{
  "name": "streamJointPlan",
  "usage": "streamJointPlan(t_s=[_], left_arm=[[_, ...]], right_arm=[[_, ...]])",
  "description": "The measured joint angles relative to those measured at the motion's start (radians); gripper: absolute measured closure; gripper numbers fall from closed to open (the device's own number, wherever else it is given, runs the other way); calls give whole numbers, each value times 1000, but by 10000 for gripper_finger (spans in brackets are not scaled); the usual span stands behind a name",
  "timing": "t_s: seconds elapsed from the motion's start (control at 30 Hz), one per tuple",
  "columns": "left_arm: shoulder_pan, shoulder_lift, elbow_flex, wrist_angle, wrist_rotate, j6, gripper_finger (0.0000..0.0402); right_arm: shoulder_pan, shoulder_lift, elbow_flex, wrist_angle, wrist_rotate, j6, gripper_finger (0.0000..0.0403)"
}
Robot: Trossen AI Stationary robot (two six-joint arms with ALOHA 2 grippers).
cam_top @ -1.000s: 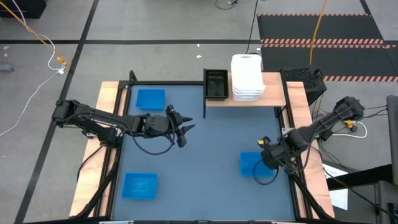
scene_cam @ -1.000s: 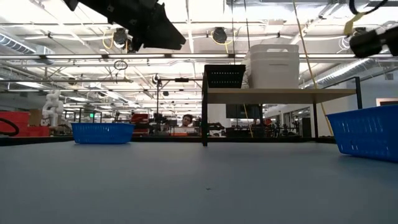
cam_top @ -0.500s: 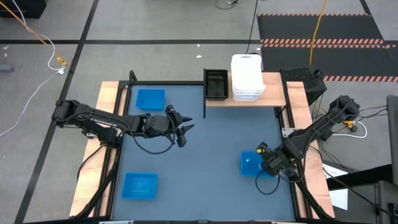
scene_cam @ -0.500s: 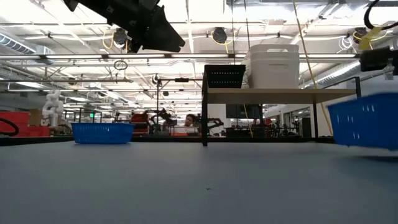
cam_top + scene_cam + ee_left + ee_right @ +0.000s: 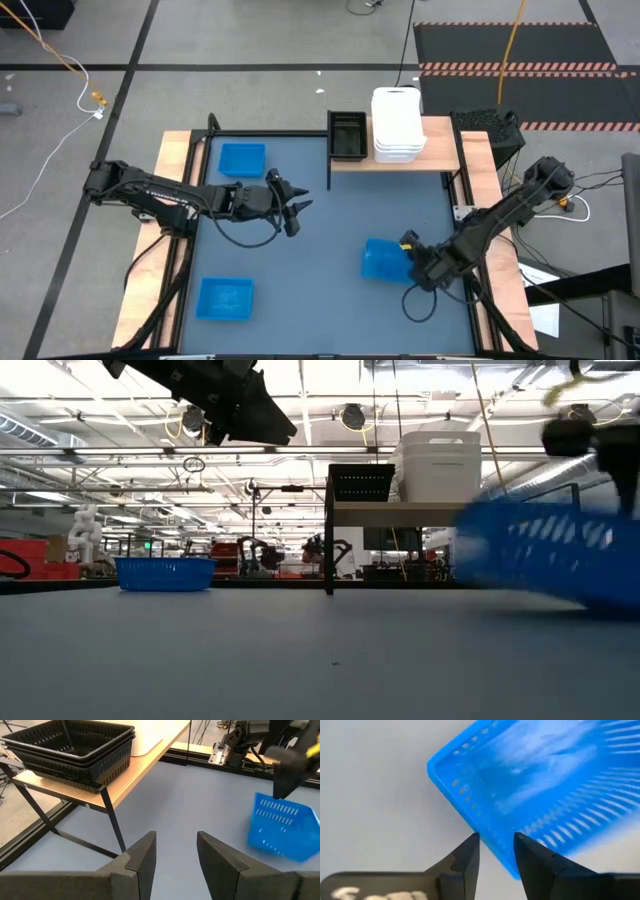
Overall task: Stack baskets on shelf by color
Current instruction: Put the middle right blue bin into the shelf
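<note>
Our right gripper [image 5: 412, 262] now pinches the rim of a blue basket [image 5: 382, 260], which has lifted, tilted and shifted leftward from where it sat a second ago, not toward the shelf [image 5: 440, 155]. White baskets [image 5: 396, 125] and a black basket [image 5: 347, 135] already sit there. Our left gripper [image 5: 298, 207] hovers mid-table, fingers apart and empty

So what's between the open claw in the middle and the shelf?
Nothing: the high view shows only bare tabletop between the left gripper and the shelf.
</note>
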Motion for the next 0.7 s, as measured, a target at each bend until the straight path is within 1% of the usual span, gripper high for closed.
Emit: streamJointPlan(t_s=[0.07,0.17,0.23,0.33,0.4,0.47,0.63,0.7], left_arm=[[0,0,0,0,0,0,256],[0,0,0,0,0,0,256],[0,0,0,0,0,0,256],[0,0,0,0,0,0,256],[0,0,0,0,0,0,256],[0,0,0,0,0,-2,256],[0,0,0,0,0,-8,256],[0,0,0,0,0,-8,256]], right_arm=[[-1,-17,21,2,40,5,290],[-2,-49,25,-2,40,-37,291],[-1,-56,25,-13,35,-110,291],[-2,-57,13,5,60,-241,291],[-6,-56,-5,47,60,-322,291],[-20,-53,-34,128,56,-381,291],[-58,-53,-112,301,55,-466,291],[-67,-53,-122,309,54,-480,293]])
